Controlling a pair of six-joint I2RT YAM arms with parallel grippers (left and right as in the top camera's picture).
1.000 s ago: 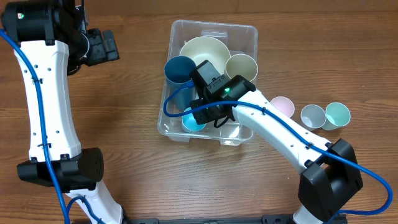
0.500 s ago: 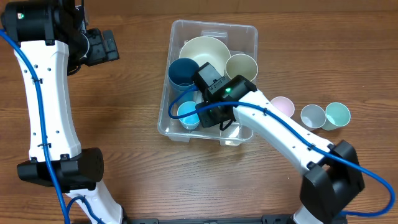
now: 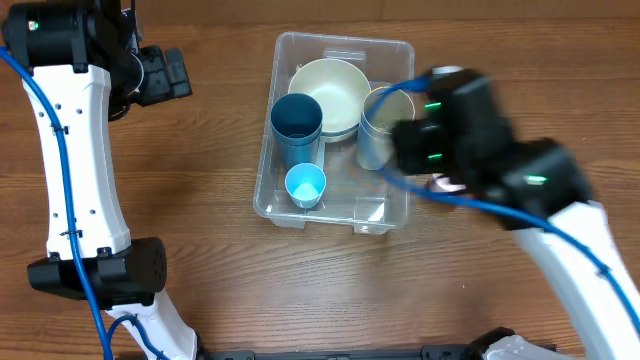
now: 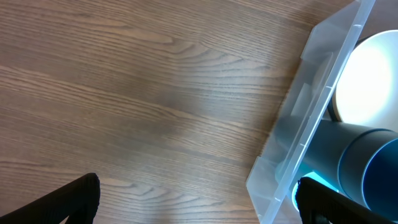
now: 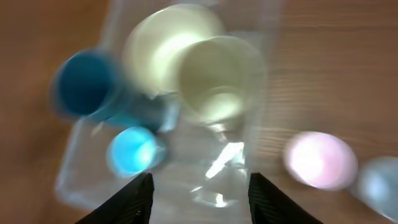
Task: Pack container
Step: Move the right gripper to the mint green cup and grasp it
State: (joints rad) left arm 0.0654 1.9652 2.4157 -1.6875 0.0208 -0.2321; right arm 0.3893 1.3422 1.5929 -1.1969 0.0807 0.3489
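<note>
The clear plastic container [image 3: 392,52] stands at the table's middle. It holds a cream bowl [image 3: 330,85], a dark blue cup [image 3: 297,122], a small light blue cup [image 3: 305,185] and a pale cup [image 3: 382,120]. My right gripper [image 3: 425,135] is blurred, above the container's right edge. In the right wrist view the right gripper [image 5: 202,199] is open and empty above the container [image 5: 93,165], with the light blue cup [image 5: 130,151] below left. My left gripper [image 3: 165,75] is left of the container; in its wrist view the left gripper [image 4: 199,205] is open and empty over bare wood.
A pink cup [image 5: 320,158] and a grey-blue cup [image 5: 380,177] stand on the table right of the container. My right arm covers most of that area in the overhead view. The container's left wall [image 4: 311,112] shows in the left wrist view.
My right gripper let go of the light blue cup inside the container, then rose and swung right. The cup now stands at the container's front left. The left arm has not moved.
</note>
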